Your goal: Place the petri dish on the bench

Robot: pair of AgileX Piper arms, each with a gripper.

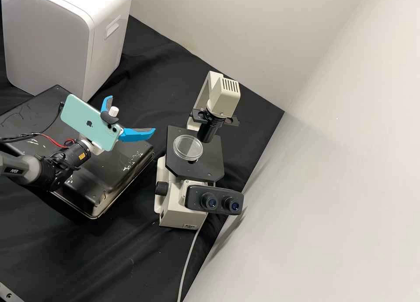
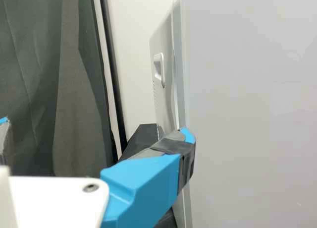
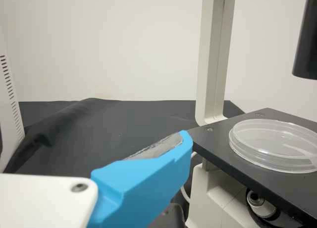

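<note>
One clear petri dish point(image 1: 188, 145) sits flat on the black stage point(image 1: 211, 163) of the beige microscope point(image 1: 175, 205), just under the dark lens tube that hangs above it, and not on the bench point(image 1: 87, 258). In the right wrist view the dish point(image 3: 275, 143) lies on the near part of that stage point(image 3: 233, 161), empty as far as I can see, with the microscope's pale upright post behind it. The right gripper point(image 1: 131, 114) hovers to the left of the microscope, above a dark metal box point(image 1: 109, 175) that lies on the black cloth. Its two blue fingers are spread wide with nothing between them, and the tip of the lower one points toward the stage without touching it. A mint-green phone point(image 1: 89, 122) is clamped on that arm's wrist. From the wrist, one blue finger point(image 3: 143, 183) shows close up, apart from the dish. The left gripper point(image 2: 94, 129) is released too: one finger with a black pad point(image 2: 148, 183) is near the white appliance point(image 2: 247, 114), the other only peeps in at the far edge, and the gap between them holds nothing. In the high view the white appliance point(image 1: 61, 35) stands at the back left corner of the bench. A grey cable point(image 1: 188, 258) runs from the microscope's foot toward the front edge.
</note>
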